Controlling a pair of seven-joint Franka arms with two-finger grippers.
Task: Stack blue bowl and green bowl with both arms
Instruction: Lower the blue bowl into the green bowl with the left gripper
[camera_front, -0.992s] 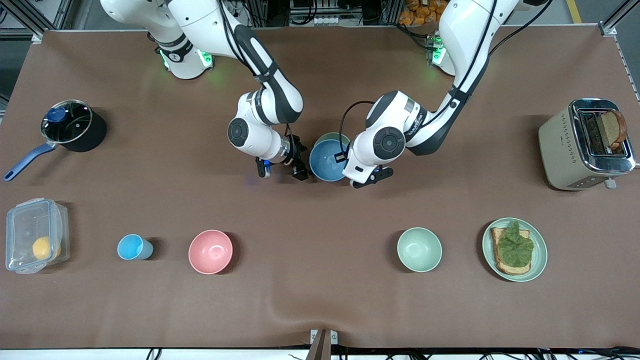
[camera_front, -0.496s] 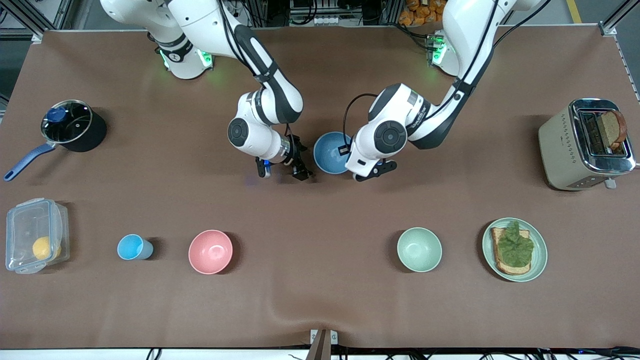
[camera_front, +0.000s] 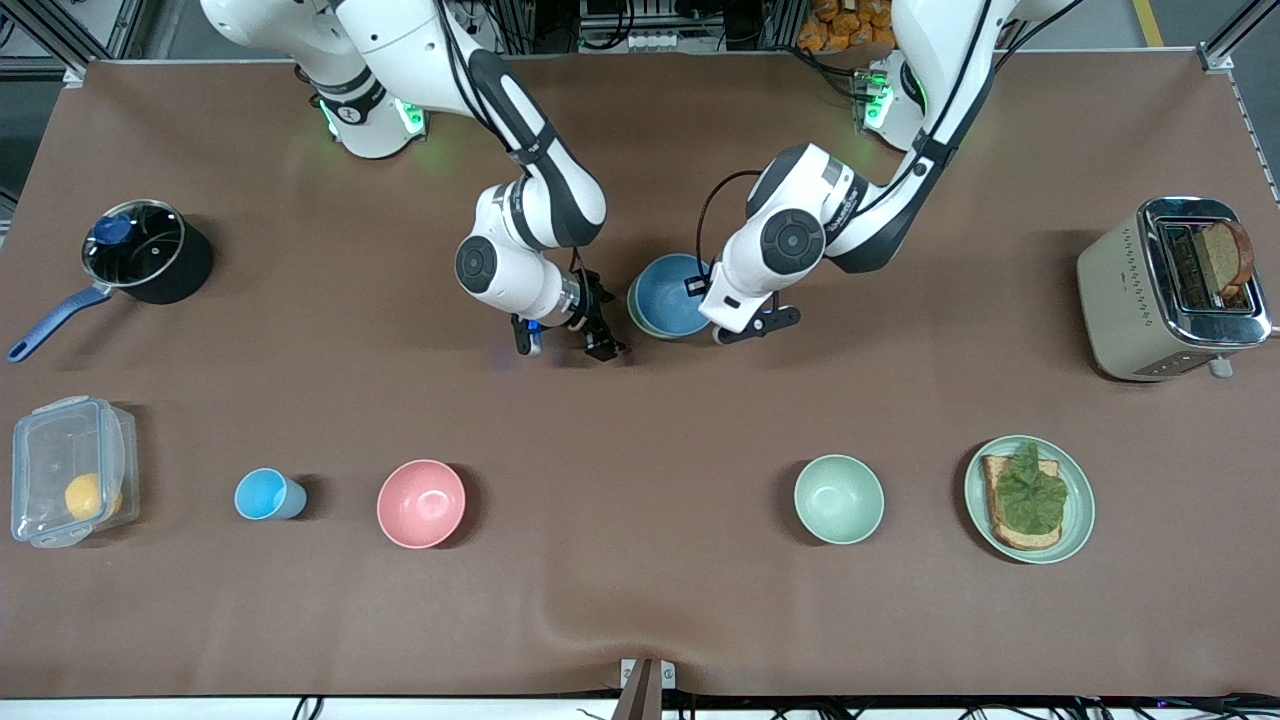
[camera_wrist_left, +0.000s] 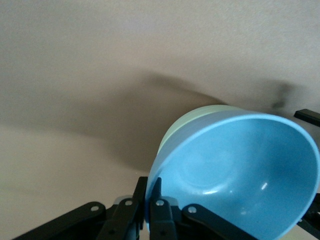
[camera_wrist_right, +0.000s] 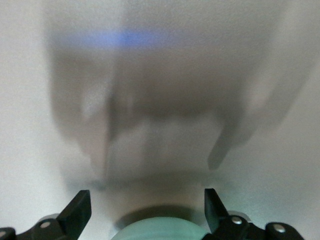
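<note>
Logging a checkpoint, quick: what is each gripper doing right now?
Left gripper: shut on the blue bowl's rim, the bowl nested in the green bowl.
Right gripper: open, empty, beside the bowls.

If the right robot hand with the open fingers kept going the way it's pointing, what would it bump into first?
Probably just the brown table. The right gripper points down at bare cloth, open and empty. The green bowl sits at the bottom edge of its wrist view, seemingly out of its line, though depth is unclear.

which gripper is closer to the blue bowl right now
Left. The left gripper is shut on the rim of the blue bowl, which sits in the green bowl. The right gripper is open beside the bowls, not touching.
</note>
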